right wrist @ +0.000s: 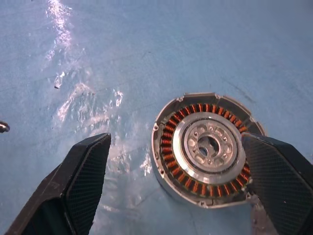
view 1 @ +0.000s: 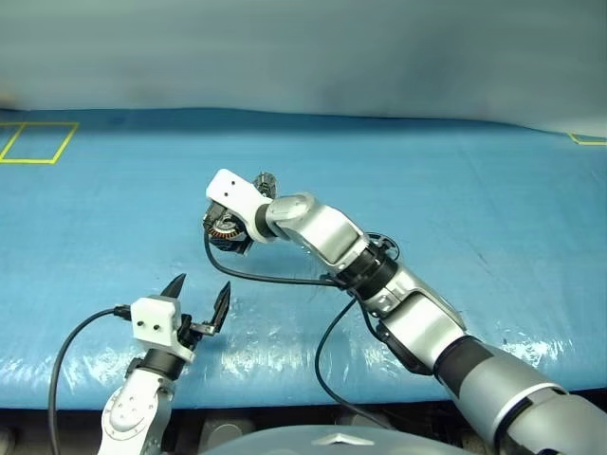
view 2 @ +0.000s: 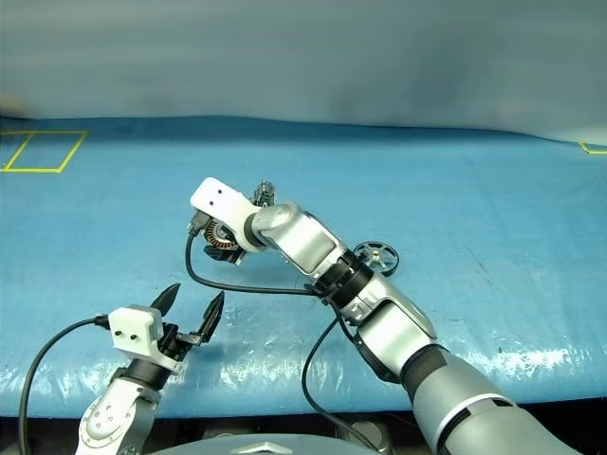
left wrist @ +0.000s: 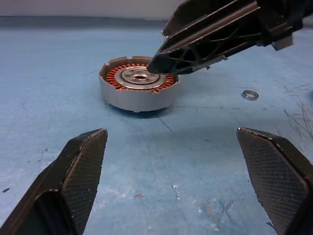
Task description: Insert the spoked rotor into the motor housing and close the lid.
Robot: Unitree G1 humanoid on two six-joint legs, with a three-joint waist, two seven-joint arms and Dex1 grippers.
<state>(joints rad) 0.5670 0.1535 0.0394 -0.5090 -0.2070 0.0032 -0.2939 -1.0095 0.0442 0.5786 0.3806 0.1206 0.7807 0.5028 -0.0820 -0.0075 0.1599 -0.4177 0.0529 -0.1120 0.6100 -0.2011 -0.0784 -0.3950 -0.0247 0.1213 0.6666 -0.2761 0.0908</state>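
Hovering over the motor housing (right wrist: pixel 205 149), the right gripper (right wrist: pixel 181 196) has its two black fingers spread wide with nothing between them; one fingertip overlaps the housing's rim in the right wrist view, though contact cannot be confirmed. From the head views the right arm reaches across the blue table cover (view 1: pixel 455 180) toward the middle of the surface, gripper angled downward.

Motor housing: short silver cup, upright, open face up, sitting on the cover roughly midway between the near and far edges. Copper-orange windings ring a silver centre plate with a dark bore. In the left wrist view one right fingertip (left wrist: pixel 161 63) hangs just above the windings.

Spoked rotor (view 2: pixel 376 256): lying flat on the cover beside the right forearm, to the right of the housing and apart from it. Dark ring, a few spokes, small hub visible.

Small loose ring (left wrist: pixel 250 94): on the cover near the housing, not touching it.

Left gripper (view 1: pixel 199 294): close to the near edge of the table, left of centre, fingers apart and empty, pointing forward toward the housing, well short of it.

Yellow tape outline (view 1: pixel 38 142) marks the far left corner of the cover.
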